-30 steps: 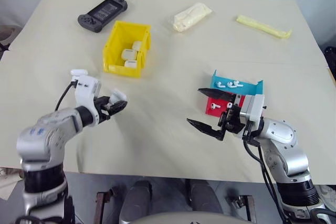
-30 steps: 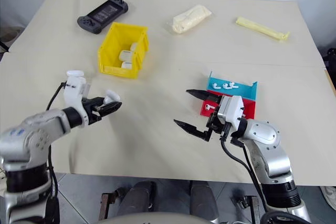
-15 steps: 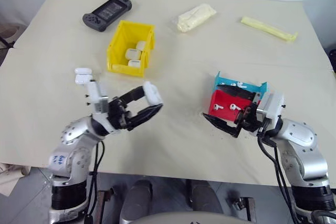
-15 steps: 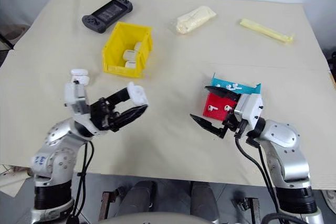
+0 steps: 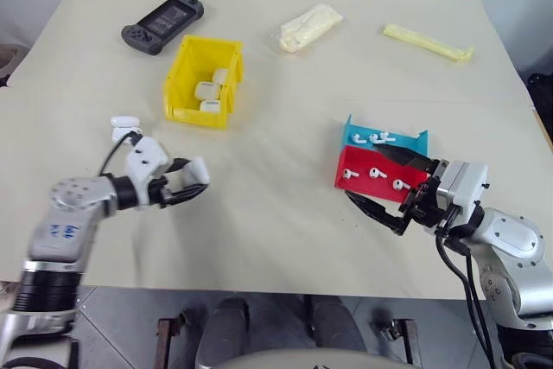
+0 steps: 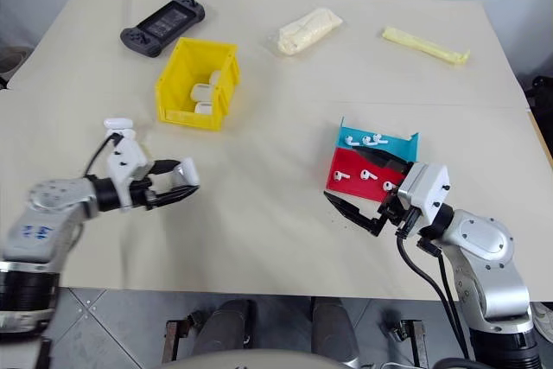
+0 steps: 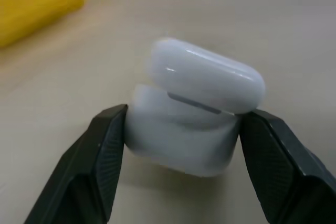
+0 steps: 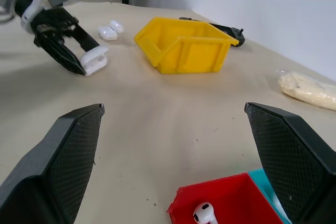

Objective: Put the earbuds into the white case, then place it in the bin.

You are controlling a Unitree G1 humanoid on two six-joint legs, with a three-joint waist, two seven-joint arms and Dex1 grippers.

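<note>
Since a sec ago: the left arm swung its white case [image 5: 197, 169] out toward the desk's middle and has pulled it back toward the left edge; the right arm slid right, so the red-and-blue tray [image 5: 377, 160] now shows more fully.

White case is pinched between the left gripper [image 5: 185, 182] fingers, held just above the desk near the front-left part. In the left wrist view the case [image 7: 195, 115] looks to have its lid cracked open a bit, a thin seam showing, black pads on both sides. Judging by that, it's prob ready for loading, w/ no buds seen inside yet.

Earbuds [image 5: 373, 174] lie loose in the tray, some on the red part, some on the blue back part, near the right edge. Right gripper [image 5: 389, 189] hovers at the tray's front, fingers spread wide, nothing in them. Guess: next is picking a bud, then bringing it over to the case.

The bin [image 5: 200, 80] sits toward the back-left, already holding several white cases. One more spare case [image 5: 126, 122] lies on the desk just behind the left arm.

Further out: black game controller [image 5: 162, 21] at the back-left corner, a cream packet [image 5: 308, 26] at the back middle, a yellow strip [image 5: 429, 41] toward the back-right. Desk [image 5: 276, 231] is plain beige, matte; pale wall behind it.
</note>
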